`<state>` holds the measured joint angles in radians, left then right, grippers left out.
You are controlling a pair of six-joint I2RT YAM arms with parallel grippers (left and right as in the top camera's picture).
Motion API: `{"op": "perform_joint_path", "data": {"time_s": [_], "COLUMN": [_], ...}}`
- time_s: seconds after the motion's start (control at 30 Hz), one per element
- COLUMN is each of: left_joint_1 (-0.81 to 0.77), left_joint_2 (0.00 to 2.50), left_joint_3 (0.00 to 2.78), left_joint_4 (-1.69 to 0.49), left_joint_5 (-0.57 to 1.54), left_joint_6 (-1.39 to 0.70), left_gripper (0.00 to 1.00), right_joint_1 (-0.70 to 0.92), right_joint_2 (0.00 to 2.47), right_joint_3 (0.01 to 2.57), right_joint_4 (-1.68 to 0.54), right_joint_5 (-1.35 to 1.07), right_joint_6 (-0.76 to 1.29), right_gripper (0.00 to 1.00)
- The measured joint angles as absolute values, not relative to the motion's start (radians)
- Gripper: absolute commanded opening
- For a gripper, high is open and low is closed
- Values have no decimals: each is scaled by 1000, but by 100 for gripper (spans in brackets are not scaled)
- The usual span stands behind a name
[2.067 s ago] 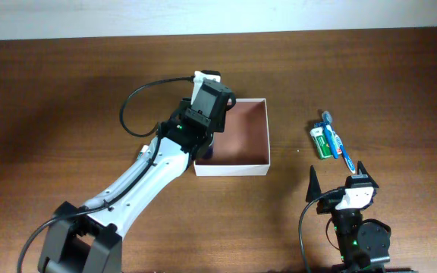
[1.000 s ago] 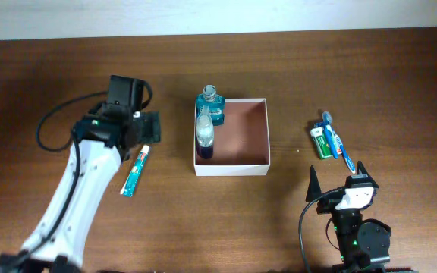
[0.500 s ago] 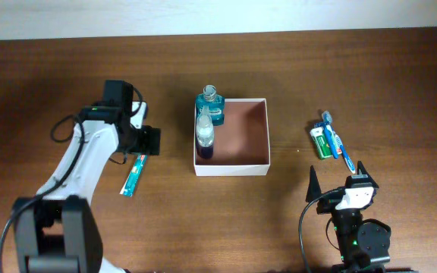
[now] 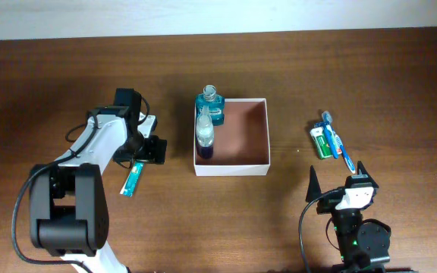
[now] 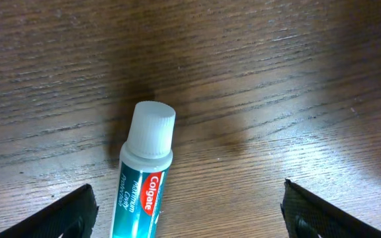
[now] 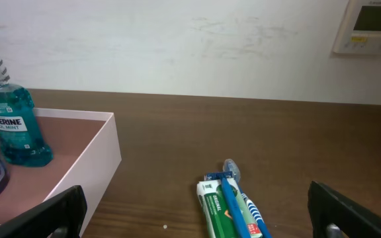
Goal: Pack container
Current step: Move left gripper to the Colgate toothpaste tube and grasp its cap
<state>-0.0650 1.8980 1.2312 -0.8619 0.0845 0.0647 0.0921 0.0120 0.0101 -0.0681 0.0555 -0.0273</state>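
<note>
My right claw (image 4: 337, 171) hangs wide open close to my base, unmoved. My left claw (image 5: 189, 198), jaws spread and holding nothing, has swung away from the container and now sits low over the toothpaste tube (image 5: 144, 178), the white cap just ahead of my fingertips. Further out, the container (image 4: 234, 167) rests mid-worktop (image 4: 400, 76), open side up. It is square, with no long axis, walls parallel to the worktop's edges. Two bottles (image 4: 205, 133) stand along its left wall.

overhead: top-down | left wrist: close, facing table (image 5: 276, 79) | right wrist: low, facing wall (image 6: 177, 46)
</note>
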Motion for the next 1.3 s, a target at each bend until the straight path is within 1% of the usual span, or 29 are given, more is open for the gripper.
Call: {"op": "perform_joint_path", "data": {"time_s": [0.03,0.07,0.37,0.57,0.67,0.73,0.83,1.03,1.2,1.3], "left_joint_1": [-65,-65,-65,-65,-65,-65,-65,-65,-65,-65], "left_joint_2": [1898,1898,1898,1898,1898,1898,1898,1898,1898,1898], "left_joint_3": [1231,1231,1229,1197,1179,1172,1171,1171,1171,1171], "left_joint_4": [-862,-861,-859,-810,-797,-797,-796,-796,-796,-796], "left_joint_5": [87,87,67,60,56,55,52,52,52,52], "left_joint_6": [65,65,68,68,69,73,76,76,76,76], "left_gripper": [89,84,83,81,70,60,50,38,35,32], "right_joint_1": [92,92,92,92,92,92,92,92,92,92], "right_joint_2": [12,12,12,12,12,12,12,12,12,12], "right_joint_3": [10,10,10,10,10,10,10,10,10,10], "right_joint_4": [-68,-68,-68,-68,-68,-68,-68,-68,-68,-68], "right_joint_5": [56,56,56,56,56,56,56,56,56,56], "right_joint_6": [-27,-27,-27,-27,-27,-27,-27,-27,-27,-27], "right_gripper": [99,99,99,99,99,99,99,99,99,98]}}
